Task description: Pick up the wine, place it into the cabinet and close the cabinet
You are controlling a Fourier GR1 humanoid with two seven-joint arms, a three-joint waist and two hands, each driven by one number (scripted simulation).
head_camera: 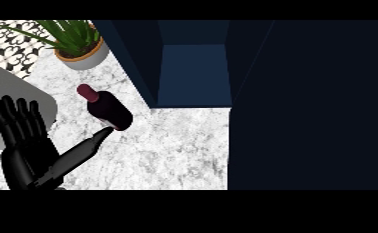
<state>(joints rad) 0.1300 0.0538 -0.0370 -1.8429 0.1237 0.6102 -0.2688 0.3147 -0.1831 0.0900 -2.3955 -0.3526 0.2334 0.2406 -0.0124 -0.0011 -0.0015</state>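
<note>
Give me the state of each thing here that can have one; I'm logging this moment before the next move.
wine bottle: standing on the counter, capped, not held.
cabinet: open, nothing visible inside.
cabinet door: swung open at the right.
potted plant: upright on the counter, beside the cabinet.
left hand: open, fingers up, resting at the left edge.
left thumb: straight, tip at the bottle's base.

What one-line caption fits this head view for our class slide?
Open left hand beside a wine bottle standing on the marble counter, in front of the open dark cabinet.
</note>
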